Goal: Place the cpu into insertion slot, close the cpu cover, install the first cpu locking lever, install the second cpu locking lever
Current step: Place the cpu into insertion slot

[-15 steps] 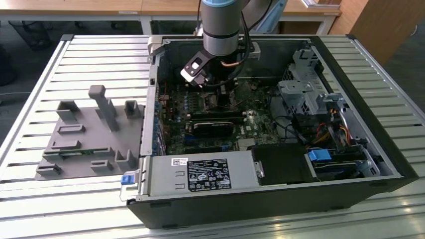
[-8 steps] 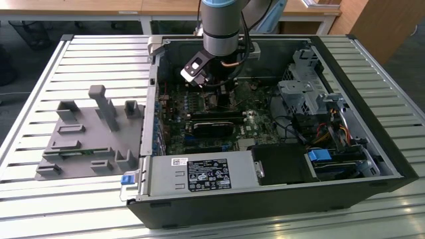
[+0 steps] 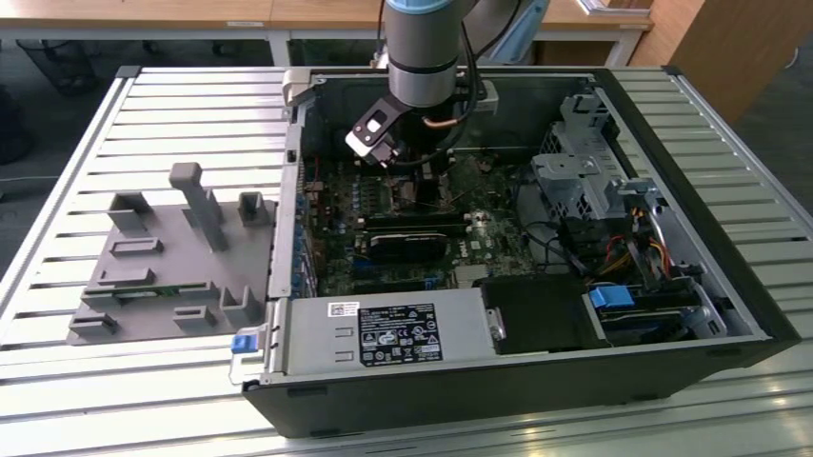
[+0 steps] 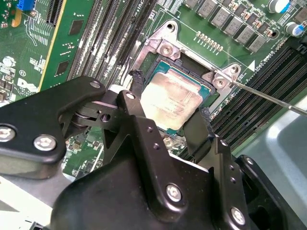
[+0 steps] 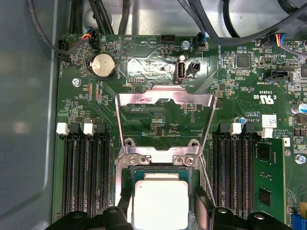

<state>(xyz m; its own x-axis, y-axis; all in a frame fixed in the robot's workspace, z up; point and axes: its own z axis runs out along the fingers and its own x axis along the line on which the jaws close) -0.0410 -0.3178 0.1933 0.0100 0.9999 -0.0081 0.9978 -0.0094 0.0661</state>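
Inspection of the open computer case [image 3: 508, 405], which is lying on the slatted tabletop [image 3: 114, 381].

The arm is reaching down into the case over the green circuit board [image 5: 230, 96].

The cpu [image 4: 172, 98] is lying flat inside the insertion slot [image 4: 163, 45]. Its top is showing as a dull silver-grey square with faint smudging and slightly rounded corners. A thin teal border of the socket is showing around it, and silver screwed brackets are framing the slot's rim.

The gripper [image 4: 169, 100] is straddling the cpu, with one black finger [image 4: 136, 88] standing at each of two opposite edges. In the first wrist view a narrow gap is showing on both sides of the chip, so the jaws are standing apart and are not clamping it.

The cpu cover [image 5: 165, 97], a thin silver frame with a cut-out centre, is standing swung back from the slot and is leaving the chip uncovered.

A thin metal lever rod [image 4: 268, 98] is angling away from one corner of the slot.

Long black memory slots [image 5: 86, 172] are flanking the socket on both sides.
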